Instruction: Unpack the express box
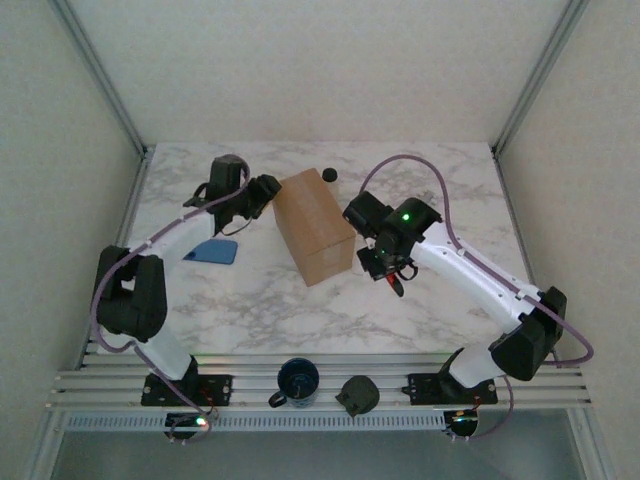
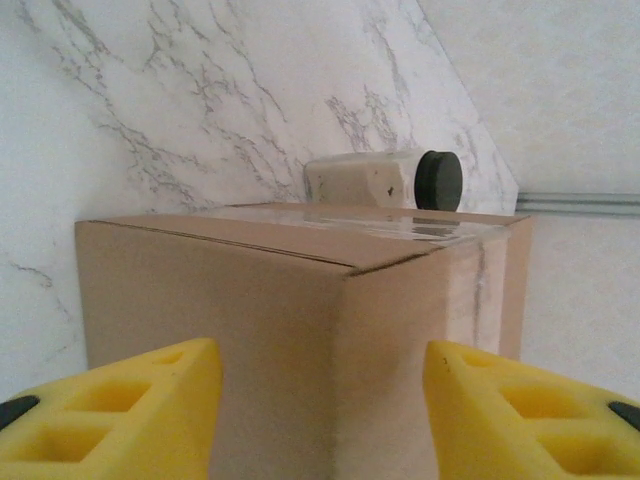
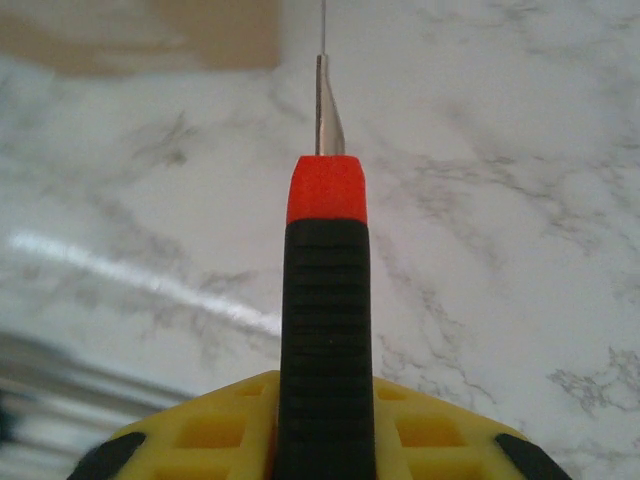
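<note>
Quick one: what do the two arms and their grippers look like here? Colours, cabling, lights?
Both the left arm and right arm have white links with black joints and bases. A purple cable loops along each. A green light glows on the right wrist. The fingers are yellow, with moulded square recesses and black outer edges.

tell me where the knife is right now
The knife is clamped in the right gripper, just right of the express box in the top view.

Knife (image 3: 322, 300) blade tip cut off at right wrist view's top; express box (image 3: 150, 35) beyond, a brown blur. Left wrist: box hides underside of pale cylinder (image 2: 365, 180).
</note>
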You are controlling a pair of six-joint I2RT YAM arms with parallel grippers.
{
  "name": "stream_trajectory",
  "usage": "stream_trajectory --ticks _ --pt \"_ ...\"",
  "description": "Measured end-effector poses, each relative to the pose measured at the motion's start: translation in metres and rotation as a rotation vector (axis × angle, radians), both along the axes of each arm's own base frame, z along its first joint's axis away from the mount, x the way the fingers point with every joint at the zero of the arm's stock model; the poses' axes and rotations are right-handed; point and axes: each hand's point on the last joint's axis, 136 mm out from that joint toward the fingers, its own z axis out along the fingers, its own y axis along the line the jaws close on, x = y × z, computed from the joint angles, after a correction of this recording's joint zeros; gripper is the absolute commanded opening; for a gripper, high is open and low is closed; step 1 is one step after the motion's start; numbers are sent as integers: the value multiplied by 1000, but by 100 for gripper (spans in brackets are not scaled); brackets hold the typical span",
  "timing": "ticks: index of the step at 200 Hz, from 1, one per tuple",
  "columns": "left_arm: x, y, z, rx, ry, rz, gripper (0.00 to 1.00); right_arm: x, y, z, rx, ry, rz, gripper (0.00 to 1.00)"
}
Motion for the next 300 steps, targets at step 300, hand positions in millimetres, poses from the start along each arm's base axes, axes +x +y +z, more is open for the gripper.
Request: stream_trajectory --ticks 300 --pt "41 31 -71 423 52 -150 51 80 16 -70 128 -136 -515 0"
